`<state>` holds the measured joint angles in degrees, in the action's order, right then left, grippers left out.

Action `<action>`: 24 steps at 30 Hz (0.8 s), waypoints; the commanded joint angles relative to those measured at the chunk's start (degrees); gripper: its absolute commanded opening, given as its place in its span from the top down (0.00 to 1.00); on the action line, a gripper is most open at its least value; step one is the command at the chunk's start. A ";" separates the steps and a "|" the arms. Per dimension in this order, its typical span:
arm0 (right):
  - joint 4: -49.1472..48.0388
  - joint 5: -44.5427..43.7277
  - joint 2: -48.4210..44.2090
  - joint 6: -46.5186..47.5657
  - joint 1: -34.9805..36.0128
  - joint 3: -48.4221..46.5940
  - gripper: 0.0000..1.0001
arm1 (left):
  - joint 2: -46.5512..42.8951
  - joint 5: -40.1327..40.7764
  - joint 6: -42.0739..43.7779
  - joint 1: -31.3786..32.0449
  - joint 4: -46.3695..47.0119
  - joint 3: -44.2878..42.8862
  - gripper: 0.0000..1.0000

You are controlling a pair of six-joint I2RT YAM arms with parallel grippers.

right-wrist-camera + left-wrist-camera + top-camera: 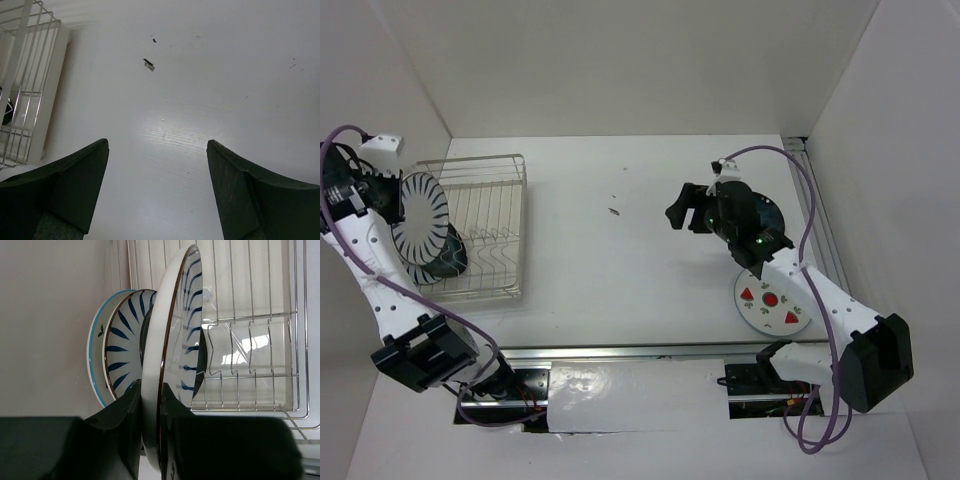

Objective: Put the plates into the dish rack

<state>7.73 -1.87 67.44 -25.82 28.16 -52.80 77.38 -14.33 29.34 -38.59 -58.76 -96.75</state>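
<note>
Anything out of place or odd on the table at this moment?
Only a small dark scrap lying mid-table on the white table, right of the silvery wire dish rack. Nothing looks spilled or broken.

The silvery wire dish rack (pixel 485 158) sits at the white counter's (pixel 620 260) left. Three round plates (pixel 120 340) stand on edge at its left end. The left end effector (pixel 152 390) clamps a white dark-striped round plate (pixel 175 315) upright beside them. At the right, a white watermelon-print plate (pixel 772 305) lies flat, with a glossy dark blue plate (pixel 775 213) behind it.

Dark blue plate (pixel 772 212) — mostly beneath right arm (pixel 817 288)
</note>
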 commanded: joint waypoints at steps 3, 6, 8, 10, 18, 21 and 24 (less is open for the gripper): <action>2.03 -3.13 -0.03 1.92 -1.18 0.23 0.14 | -3.20 -0.18 0.46 -0.17 8.83 2.79 1.00; 2.03 -7.43 0.67 1.92 -3.20 0.76 0.14 | -2.68 -0.17 -3.93 -0.17 8.84 4.64 1.00; 3.17 -8.85 1.37 1.92 -5.30 0.16 0.14 | -2.68 0.35 -6.31 -0.17 9.54 6.56 1.00; 4.48 -9.72 2.78 1.92 -7.58 -0.64 0.13 | -2.68 1.05 -7.45 -0.17 11.30 7.89 1.00; 4.41 -10.62 4.81 -2.30 -18.92 1.63 0.11 | -3.29 -0.17 -9.30 -0.17 11.30 12.36 1.00; 3.17 -7.19 4.20 -2.30 -23.41 3.57 0.10 | -4.34 -0.17 -9.30 -0.17 11.83 14.74 1.00; 3.17 -7.18 4.19 -2.30 -26.75 4.10 0.09 | -4.35 -0.17 -9.83 -0.17 12.53 15.97 1.00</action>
<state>12.19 -10.04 72.88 -27.59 3.31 -49.21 76.47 -12.56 21.21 -38.59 -51.81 -80.38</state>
